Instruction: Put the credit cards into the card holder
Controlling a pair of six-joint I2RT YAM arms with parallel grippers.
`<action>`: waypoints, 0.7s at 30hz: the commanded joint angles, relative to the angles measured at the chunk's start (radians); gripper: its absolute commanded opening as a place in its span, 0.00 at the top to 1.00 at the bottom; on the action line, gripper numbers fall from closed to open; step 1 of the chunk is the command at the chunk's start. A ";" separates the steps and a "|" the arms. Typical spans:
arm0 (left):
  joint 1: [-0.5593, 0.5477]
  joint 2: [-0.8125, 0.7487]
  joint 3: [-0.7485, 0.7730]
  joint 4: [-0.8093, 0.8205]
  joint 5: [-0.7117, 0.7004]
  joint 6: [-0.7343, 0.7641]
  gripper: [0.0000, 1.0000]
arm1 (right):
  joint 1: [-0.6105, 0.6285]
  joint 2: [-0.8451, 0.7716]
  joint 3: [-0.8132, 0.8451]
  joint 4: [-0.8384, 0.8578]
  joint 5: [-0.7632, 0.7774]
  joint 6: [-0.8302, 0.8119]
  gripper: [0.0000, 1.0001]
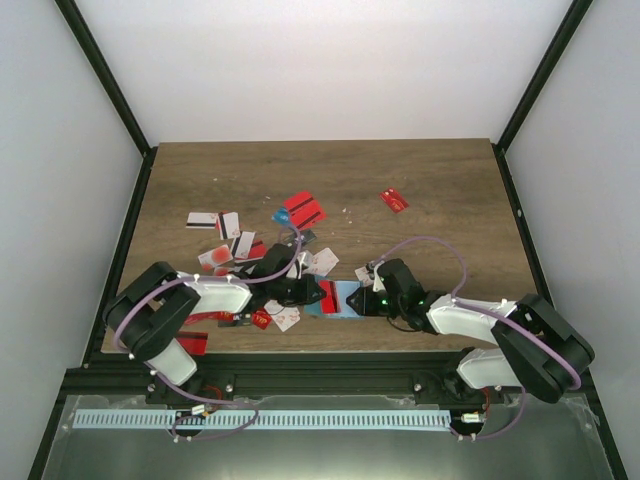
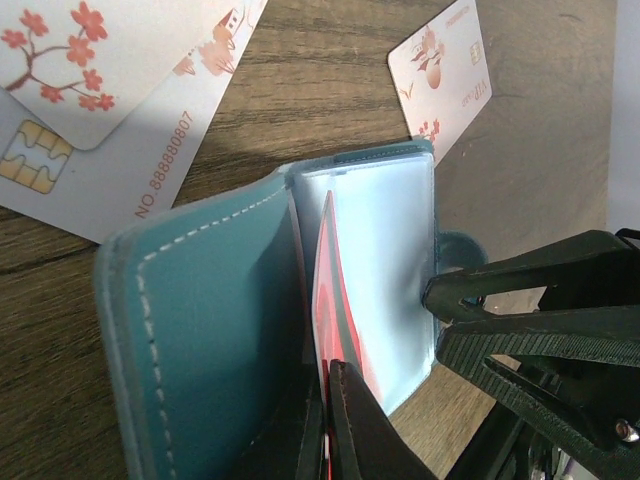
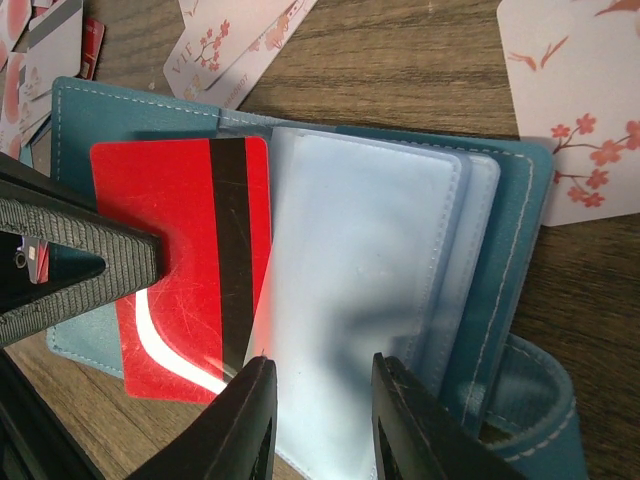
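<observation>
The teal card holder (image 1: 347,299) lies open near the table's front edge, between my two grippers. My left gripper (image 1: 312,293) is shut on a red credit card with a black stripe (image 3: 170,230). The card's leading edge (image 2: 335,290) sits at the mouth of a light blue pocket (image 2: 385,260) inside the card holder (image 2: 200,330). The left gripper (image 2: 328,372) pinches the card edge-on. My right gripper (image 3: 320,385) stands with its jaws apart over the pocket pages (image 3: 360,260) of the card holder (image 3: 520,200), and nothing is pinched between them.
Several loose credit cards lie behind and left of the holder: red ones (image 1: 303,210), a lone red one (image 1: 394,200), white ones (image 1: 203,219) and one near the front left edge (image 1: 192,342). White blossom-printed cards (image 2: 445,70) (image 3: 580,100) lie right beside the holder.
</observation>
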 commanded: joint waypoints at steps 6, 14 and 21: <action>-0.008 0.064 0.034 -0.069 0.039 0.038 0.96 | 0.003 0.005 -0.025 -0.068 0.030 0.002 0.71; -0.006 0.109 0.075 -0.097 0.069 0.072 0.96 | 0.003 0.008 -0.020 -0.061 0.026 -0.009 0.71; -0.005 0.154 0.114 -0.116 0.069 0.101 0.96 | 0.004 -0.005 0.007 -0.108 0.025 -0.035 0.70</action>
